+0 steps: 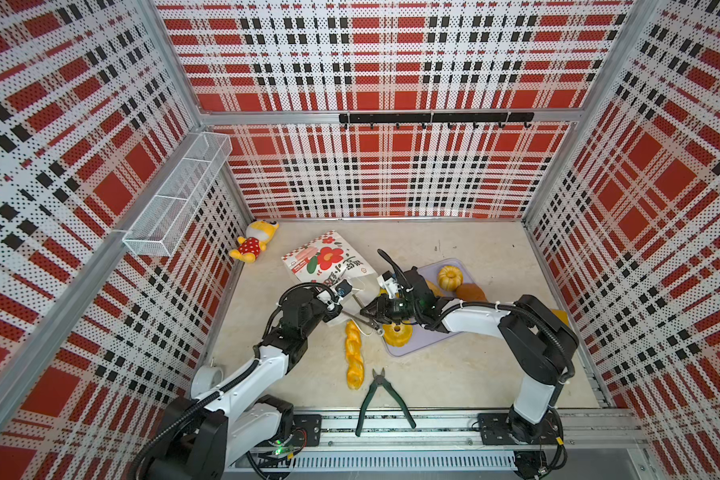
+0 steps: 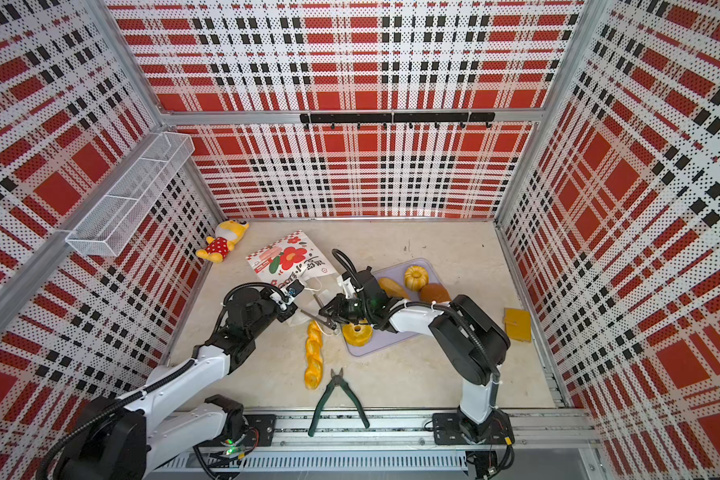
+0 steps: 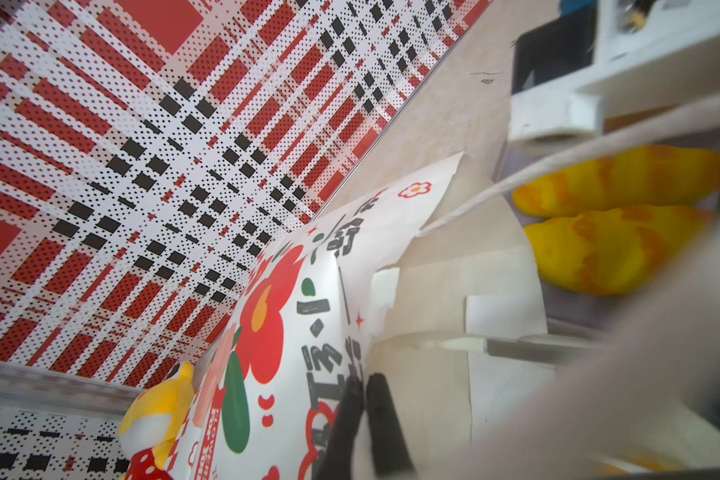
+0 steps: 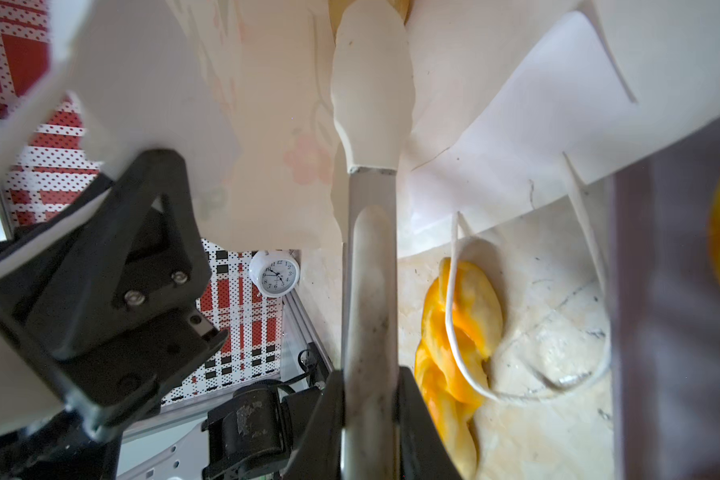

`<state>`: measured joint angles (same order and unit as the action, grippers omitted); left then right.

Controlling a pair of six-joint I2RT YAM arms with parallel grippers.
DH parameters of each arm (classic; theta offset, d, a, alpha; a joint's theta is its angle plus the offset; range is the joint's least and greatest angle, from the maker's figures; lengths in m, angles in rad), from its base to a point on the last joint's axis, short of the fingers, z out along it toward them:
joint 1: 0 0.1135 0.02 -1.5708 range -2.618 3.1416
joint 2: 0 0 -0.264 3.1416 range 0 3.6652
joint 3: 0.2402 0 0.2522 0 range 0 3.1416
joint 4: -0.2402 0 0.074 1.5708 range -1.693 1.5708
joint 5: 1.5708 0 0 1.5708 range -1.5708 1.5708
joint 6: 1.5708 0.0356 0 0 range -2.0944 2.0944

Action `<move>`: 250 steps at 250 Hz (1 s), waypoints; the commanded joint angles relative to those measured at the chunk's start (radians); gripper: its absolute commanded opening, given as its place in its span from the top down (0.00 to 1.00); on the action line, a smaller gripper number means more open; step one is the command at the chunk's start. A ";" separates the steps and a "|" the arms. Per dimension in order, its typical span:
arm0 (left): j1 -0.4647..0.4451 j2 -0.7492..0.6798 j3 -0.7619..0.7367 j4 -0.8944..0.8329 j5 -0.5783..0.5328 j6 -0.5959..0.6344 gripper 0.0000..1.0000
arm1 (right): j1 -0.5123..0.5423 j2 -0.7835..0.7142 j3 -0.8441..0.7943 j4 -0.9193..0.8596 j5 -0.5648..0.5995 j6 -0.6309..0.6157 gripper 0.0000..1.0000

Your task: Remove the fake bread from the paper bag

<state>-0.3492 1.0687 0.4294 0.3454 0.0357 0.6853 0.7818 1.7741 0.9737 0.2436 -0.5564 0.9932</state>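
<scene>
Beige tabletop (image 1: 474,249) and what lies on it

A white paper bag (image 1: 321,259) with red flowers lies on its side towards the back left; a plush doll (image 1: 252,247) sits in the back left corner; a twisted braid (image 1: 354,355) lies near the middle, just beside a lilac tray (image 1: 404,351); green-handled pliers (image 1: 378,380) lie open at the front edge; a flat yellow square (image 2: 517,324) rests by the right wall; a white clock (image 4: 274,273) stands by the left wall.

Interior of the paper bag (image 1: 321,259): not visible in either top view. Beyond the right gripper (image 4: 371,374), the white tip of the tongs (image 4: 371,270) runs to the frame edge. Beside the left gripper (image 3: 364,382), whose finger bases are cropped, a blurred grey bar (image 3: 599,386) defies identification.
</scene>
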 commanded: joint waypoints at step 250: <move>0.171 -0.020 0.033 0.073 0.079 -0.027 1.00 | -0.449 0.339 0.632 -0.116 -0.053 -0.080 1.00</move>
<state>-0.1764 1.0851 0.4900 0.3889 0.0387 0.6350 0.3313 1.9781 1.4796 0.0280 -0.6449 0.8650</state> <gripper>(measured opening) 0.049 0.190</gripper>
